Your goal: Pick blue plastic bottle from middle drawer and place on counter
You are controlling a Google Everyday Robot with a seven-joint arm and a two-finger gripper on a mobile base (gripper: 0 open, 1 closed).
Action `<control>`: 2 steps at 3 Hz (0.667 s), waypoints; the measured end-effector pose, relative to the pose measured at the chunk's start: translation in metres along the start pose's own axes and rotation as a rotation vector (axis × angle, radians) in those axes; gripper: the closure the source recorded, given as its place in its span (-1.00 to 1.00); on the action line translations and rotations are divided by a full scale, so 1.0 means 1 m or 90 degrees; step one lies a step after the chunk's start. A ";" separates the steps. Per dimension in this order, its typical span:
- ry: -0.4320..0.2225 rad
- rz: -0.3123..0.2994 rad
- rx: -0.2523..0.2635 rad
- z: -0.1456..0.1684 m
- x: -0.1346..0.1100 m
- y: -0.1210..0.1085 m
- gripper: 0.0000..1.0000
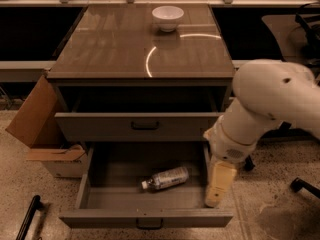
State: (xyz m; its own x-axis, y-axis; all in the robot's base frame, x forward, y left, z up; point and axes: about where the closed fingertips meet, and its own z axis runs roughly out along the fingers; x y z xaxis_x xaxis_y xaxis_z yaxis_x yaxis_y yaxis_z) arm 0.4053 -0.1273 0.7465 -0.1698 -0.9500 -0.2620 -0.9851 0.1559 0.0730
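Pale gripper (213, 200) hangs beside boxy metal drawer (115, 196) holding cylindrical bottle (167, 178).

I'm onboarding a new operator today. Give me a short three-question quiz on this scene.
1. True or false: the blue plastic bottle stands upright in the middle drawer.
2. The white bowl sits on: A) the counter, B) the floor, C) the middle drawer.
3. Fill in: in the camera view, the gripper hangs by the drawer's ____ wall.
Key: 1 false, it lies on its side; 2 A; 3 right.
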 end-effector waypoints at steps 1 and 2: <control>-0.007 -0.002 -0.017 0.072 -0.002 -0.025 -1.00; -0.017 0.005 -0.024 0.132 -0.005 -0.044 -1.00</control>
State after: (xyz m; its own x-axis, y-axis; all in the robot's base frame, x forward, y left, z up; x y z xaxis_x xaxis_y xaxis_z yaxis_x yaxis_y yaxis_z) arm 0.4458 -0.0933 0.6174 -0.1780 -0.9412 -0.2873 -0.9822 0.1518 0.1110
